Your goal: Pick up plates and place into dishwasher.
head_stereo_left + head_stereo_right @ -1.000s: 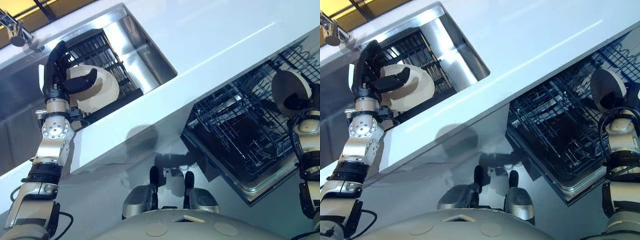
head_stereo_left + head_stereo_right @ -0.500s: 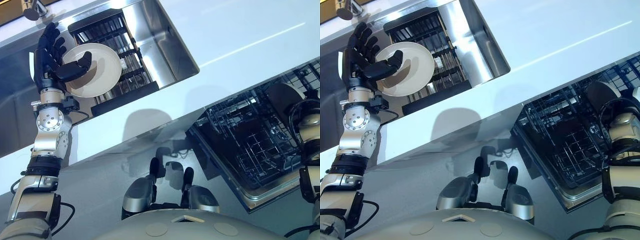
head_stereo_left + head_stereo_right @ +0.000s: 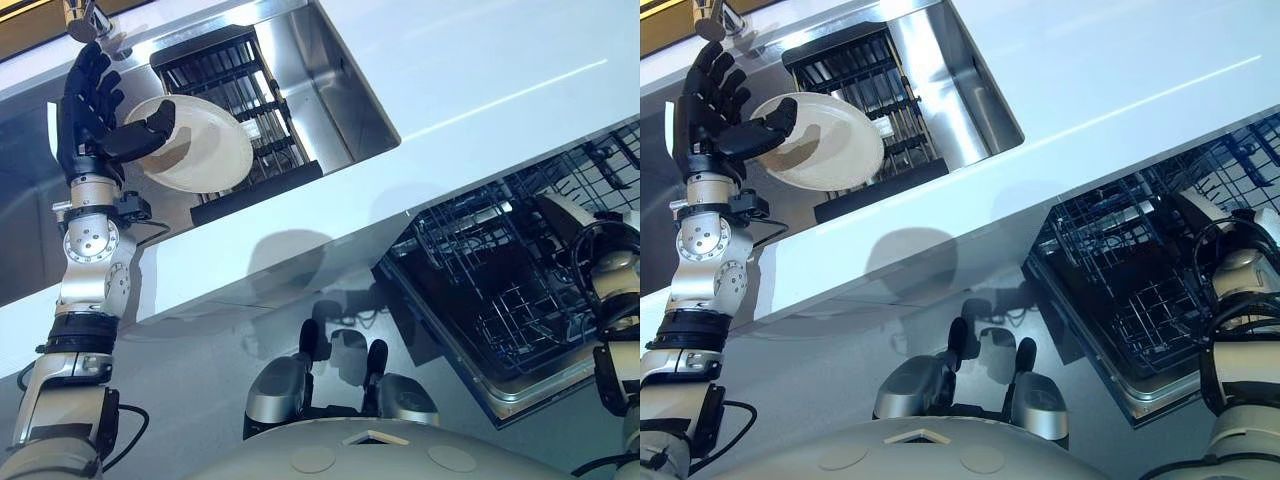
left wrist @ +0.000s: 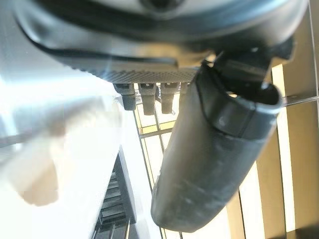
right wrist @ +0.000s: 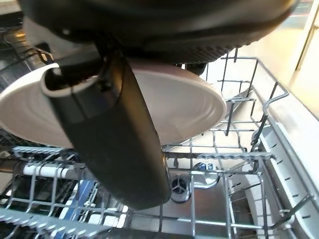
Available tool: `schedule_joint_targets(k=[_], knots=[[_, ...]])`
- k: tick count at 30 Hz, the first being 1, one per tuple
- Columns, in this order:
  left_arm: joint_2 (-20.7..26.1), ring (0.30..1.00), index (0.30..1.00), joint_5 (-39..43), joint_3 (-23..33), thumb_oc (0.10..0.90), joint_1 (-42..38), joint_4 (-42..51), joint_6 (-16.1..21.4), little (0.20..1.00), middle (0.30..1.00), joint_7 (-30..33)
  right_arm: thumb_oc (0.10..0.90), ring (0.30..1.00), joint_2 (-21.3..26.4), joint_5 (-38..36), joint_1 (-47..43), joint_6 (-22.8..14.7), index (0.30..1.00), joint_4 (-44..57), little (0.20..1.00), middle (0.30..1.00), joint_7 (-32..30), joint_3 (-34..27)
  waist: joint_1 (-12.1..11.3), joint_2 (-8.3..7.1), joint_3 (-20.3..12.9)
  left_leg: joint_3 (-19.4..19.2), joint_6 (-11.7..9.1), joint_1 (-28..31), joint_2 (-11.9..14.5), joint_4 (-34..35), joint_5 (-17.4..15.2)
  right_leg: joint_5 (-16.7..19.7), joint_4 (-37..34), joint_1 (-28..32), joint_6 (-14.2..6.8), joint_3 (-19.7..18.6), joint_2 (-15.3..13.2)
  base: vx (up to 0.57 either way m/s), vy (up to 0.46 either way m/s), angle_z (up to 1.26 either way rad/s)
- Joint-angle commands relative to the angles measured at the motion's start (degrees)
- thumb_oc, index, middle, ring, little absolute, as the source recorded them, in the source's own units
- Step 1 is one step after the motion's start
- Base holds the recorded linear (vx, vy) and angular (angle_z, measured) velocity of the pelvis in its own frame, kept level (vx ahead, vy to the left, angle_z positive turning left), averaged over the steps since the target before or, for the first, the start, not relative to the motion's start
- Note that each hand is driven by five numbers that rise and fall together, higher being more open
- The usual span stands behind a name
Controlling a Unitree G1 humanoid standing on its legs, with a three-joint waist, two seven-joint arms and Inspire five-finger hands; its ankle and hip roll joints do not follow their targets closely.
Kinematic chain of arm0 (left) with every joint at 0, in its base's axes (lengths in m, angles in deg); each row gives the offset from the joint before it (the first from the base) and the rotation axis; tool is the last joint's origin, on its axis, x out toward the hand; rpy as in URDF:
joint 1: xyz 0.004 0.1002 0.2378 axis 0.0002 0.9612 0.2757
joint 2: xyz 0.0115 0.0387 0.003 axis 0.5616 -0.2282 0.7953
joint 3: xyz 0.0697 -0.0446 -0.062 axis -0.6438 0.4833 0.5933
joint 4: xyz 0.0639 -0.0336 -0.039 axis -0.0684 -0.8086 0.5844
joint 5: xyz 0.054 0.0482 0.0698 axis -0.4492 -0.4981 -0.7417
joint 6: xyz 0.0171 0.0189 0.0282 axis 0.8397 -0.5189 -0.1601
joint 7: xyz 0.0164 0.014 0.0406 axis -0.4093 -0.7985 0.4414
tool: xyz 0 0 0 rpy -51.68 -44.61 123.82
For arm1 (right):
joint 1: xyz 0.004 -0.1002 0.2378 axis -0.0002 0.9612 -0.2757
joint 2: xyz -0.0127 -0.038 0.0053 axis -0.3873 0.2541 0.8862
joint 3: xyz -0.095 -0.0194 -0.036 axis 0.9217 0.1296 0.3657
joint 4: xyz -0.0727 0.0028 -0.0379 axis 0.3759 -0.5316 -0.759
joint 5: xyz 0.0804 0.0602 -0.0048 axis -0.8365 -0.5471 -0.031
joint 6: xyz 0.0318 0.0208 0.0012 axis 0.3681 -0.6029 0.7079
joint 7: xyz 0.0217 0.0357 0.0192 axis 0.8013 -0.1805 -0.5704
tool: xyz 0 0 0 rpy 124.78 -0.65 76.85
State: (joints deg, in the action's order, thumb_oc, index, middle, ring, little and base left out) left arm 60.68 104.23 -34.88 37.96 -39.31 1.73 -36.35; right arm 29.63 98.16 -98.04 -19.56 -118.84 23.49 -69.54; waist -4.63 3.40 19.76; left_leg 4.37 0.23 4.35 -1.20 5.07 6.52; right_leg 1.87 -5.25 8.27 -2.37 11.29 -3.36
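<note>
My left hand [image 3: 88,112] is raised over the sink [image 3: 330,100] and open at a white plate [image 3: 205,148]. Its thumb [image 4: 219,149] lies across the plate's face [image 4: 60,149] and its fingers are clear of the plate, to its left. The plate rests on the black dish rack [image 3: 225,70] in the sink. At the right, my right hand [image 3: 612,262] is letting go of a second white plate [image 5: 192,107], with its thumb [image 5: 117,139] across the plate's face. That plate [image 3: 562,215] sits low among the wires of the dishwasher's rack [image 3: 500,280].
A white counter [image 3: 480,70] runs between the sink and the open dishwasher. A tap [image 3: 85,18] stands at the sink's far end. The dishwasher rack's upright tines [image 5: 234,129] crowd around the right plate, and its door edge [image 3: 520,385] juts out below.
The camera has shifted. My left hand has risen a little, empty, and the plate has stayed on the sink rack. My right hand has lowered its plate deeper into the dishwasher rack.
</note>
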Motion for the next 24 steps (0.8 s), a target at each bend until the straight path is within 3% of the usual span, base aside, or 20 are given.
schedule_joint_targets(k=[1,8,19,24], knots=[[2.2,0.900,0.900,-0.8,4.0,0.800,0.4,5.7,5.5,0.900,0.900,0.6,0.800,0.900,2.7,-2.9,2.1,-5.0,0.900,9.2,0.900,0.900,-7.6,0.6,0.3,0.25,-9.4,-0.6,-1.2,-0.1,-1.2,-2.1,-7.2,-9.2,8.8,-4.4,0.8,-1.0,3.0,-0.03,0.053,-0.03],[0.3,0.900,0.900,-3.0,5.7,0.800,2.8,5.7,6.7,0.900,0.900,1.3,0.800,0.900,-1.4,-1.7,8.4,-9.9,0.900,24.5,0.900,0.900,-11.4,-3.1,1.6,0.30,-11.6,-1.9,-0.9,1.5,-1.3,-0.9,-7.8,-9.0,7.5,-3.5,0.1,-1.7,3.0,-0.05,0.053,-0.07],[-1.7,0.900,0.900,-5.6,6.8,0.800,4.1,6.7,6.3,0.900,0.900,1.7,0.800,0.900,-3.7,0.7,13.5,-15.0,0.900,34.5,0.900,0.900,-8.6,-6.5,3.2,-0.14,-14.2,-3.7,-0.3,3.0,-1.1,-0.2,-8.8,-9.0,6.8,-2.6,-0.8,-2.7,2.8,-0.04,0.050,-0.11],[-1.3,0.900,0.900,-9.1,7.6,0.800,4.9,6.8,5.1,0.900,0.900,1.3,0.800,0.900,-5.1,-4.9,15.5,-18.7,0.900,40.2,0.900,0.900,-5.4,-8.0,3.6,-0.37,-14.9,-4.4,-0.1,3.1,-1.1,-0.1,-8.7,-7.9,5.9,-2.6,-1.2,-3.0,2.8,-0.04,0.053,-0.11]])
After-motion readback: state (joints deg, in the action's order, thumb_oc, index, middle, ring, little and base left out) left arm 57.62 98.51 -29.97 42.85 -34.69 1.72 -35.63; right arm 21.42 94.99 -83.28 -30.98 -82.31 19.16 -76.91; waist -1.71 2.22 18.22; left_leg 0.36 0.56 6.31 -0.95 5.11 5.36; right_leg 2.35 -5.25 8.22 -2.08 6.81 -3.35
